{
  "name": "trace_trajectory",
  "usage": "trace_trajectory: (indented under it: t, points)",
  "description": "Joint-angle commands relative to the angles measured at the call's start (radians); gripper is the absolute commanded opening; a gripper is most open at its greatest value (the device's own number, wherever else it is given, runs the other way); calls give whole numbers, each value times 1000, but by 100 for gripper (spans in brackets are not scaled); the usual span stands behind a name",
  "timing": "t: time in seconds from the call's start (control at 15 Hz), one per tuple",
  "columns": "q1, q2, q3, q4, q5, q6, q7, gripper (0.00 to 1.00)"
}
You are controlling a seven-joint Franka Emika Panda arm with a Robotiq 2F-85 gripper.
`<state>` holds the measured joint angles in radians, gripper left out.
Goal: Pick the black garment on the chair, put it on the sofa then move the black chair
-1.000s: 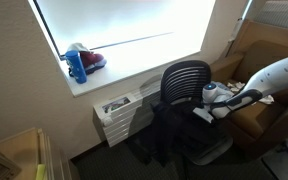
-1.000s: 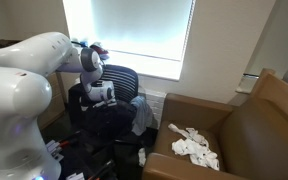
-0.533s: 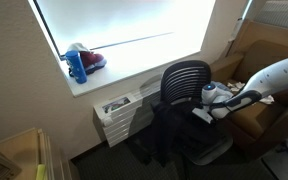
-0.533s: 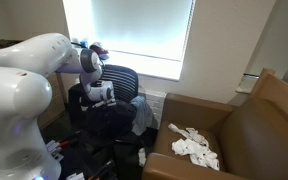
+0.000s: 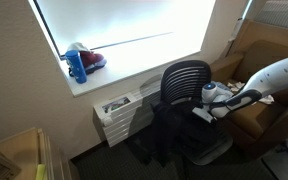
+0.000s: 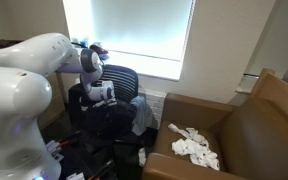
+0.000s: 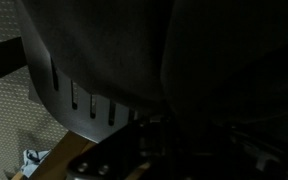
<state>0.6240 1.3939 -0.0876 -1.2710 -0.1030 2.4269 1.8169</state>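
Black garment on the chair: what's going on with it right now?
The gripper is down at the black garment, which lies draped over the seat of the chair. Whether its jaws grip the cloth cannot be told; the wrist view is too dark. The garment is not yet on the sofa, where small white cloths lie.

This looks like an office or study. A black swivel office chair (image 5: pixel 187 78) stands before a wide, bright window (image 5: pixel 124 30) at twelve o'clock in an exterior view. A blue bottle (image 5: pixel 77 67) sits on the sill (image 5: pixel 134 70) at ten o'clock, with a white radiator (image 5: pixel 117 112) beneath. A brown sofa (image 6: pixel 249 125) fills four o'clock in an exterior view.
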Motion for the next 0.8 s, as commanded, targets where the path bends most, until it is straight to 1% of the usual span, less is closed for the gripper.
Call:
trace_trajectory:
  t: [0.0,0.2,0.33,0.4,0.53,0.73]
  points:
    - [-22,-20,16,-17,4,-7,-37,0]
    - [-20,-51,20,-35,-3,-13,-65,2]
    - [21,-161,-19,-137,-36,52,-54,2]
    - [57,-205,-60,-193,-68,134,-17,2]
    - [116,-282,-131,-264,-116,211,59,2]
    - [234,-408,-270,-387,-169,328,220,2]
